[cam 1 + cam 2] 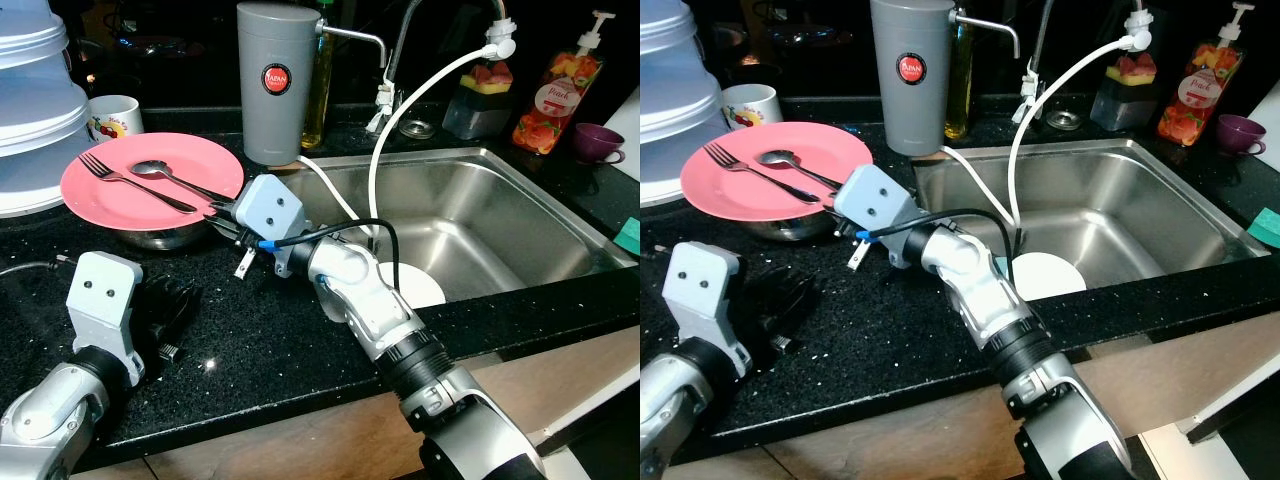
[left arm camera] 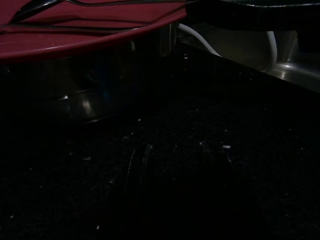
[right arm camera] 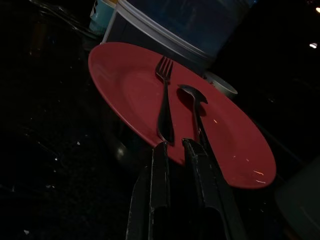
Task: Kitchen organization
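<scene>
**Pink plate and cutlery within reach at the sink's edge**

Pink plate (image 1: 110, 190) sits atop a steel bowl (image 1: 165, 236) on the black counter (image 1: 260, 340), left of the sink (image 1: 480, 220), carrying a fork (image 1: 130, 180) and a spoon (image 1: 165, 172) side by side. The right gripper (image 3: 175, 150) reaches across to the plate's near rim, its fingers nearly together with a slim gap, holding nothing, aligned with the spoon's handle. The left gripper (image 1: 165, 310) rests low on the counter; whether its fingers are parted cannot be told. A grey canister (image 1: 277, 80) stands behind. The risk, by appearances: the plate is perched on the bowl, so a downward press on its rim could tip it and scatter the cutlery.
</scene>
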Robot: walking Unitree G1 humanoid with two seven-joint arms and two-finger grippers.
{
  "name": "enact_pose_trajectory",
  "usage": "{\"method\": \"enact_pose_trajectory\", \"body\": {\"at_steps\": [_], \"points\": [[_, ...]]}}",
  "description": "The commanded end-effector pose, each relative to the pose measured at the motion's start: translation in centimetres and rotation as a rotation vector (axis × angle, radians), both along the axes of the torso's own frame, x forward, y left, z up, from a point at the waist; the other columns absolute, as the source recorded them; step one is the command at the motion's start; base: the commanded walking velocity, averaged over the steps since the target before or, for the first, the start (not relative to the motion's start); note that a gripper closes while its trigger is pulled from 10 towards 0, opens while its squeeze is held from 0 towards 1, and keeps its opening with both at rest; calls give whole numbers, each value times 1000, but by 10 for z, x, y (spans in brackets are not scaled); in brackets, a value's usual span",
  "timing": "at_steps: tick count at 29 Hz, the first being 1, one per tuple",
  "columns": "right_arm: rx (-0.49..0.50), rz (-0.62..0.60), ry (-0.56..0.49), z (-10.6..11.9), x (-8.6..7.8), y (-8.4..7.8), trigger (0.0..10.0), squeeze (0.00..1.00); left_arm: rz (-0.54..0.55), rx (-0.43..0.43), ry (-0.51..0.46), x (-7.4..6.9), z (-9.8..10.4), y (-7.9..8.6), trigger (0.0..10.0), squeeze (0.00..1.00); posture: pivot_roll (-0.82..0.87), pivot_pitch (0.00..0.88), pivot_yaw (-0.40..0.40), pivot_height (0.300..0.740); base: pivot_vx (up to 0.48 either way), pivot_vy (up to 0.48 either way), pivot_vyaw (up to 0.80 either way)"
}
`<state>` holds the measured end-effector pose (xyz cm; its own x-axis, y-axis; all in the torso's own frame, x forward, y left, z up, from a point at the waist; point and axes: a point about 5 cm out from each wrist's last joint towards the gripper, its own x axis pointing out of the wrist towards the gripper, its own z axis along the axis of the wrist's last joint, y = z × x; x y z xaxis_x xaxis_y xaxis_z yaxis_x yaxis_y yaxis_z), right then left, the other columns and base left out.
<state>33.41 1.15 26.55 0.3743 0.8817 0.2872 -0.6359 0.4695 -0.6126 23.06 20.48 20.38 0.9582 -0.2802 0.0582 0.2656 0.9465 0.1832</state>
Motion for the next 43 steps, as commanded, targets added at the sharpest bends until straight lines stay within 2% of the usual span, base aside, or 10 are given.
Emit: {"method": "enact_pose_trajectory", "body": {"at_steps": [1,2,3,4,5,8,9,15,20,43], "points": [[3,-18,-24,3,2,-6,10000,0,3,2,65,0,-12,0,10000,0,25,79,-81,740,0,0,0],[3,-18,-24,3,2,-6,10000,0,3,2,65,0,-12,0,10000,0,25,79,-81,740,0,0,0],[7,-34,-32,4,4,-11,10000,565,3,2,64,0,-12,0,10000,0,25,79,-81,740,0,0,0],[7,-34,-32,4,4,-11,10000,565,3,2,64,0,-12,0,10000,0,25,79,-81,740,0,0,0],[10,-41,-36,6,5,-13,10000,1000,4,2,64,0,-12,1,10000,0,25,78,-81,740,0,0,0],[6,-65,-60,8,8,-20,10000,1000,3,1,63,0,-12,1,10000,0,24,76,-79,740,0,0,0],[-3,-72,-69,8,8,-23,10000,0,3,1,63,0,-12,0,10000,0,24,76,-79,740,0,0,0],[-37,-89,-87,6,10,-28,10000,0,-2,0,62,1,-12,-1,10000,0,19,74,-76,740,0,0,0],[-84,-122,-164,3,9,-23,10000,0,-4,0,60,3,-11,-1,10000,0,18,73,-74,740,0,0,0],[-163,-237,-272,-1,16,-19,10000,0,0,4,62,4,-11,1,10000,0,24,77,-74,740,0,0,0]]}}
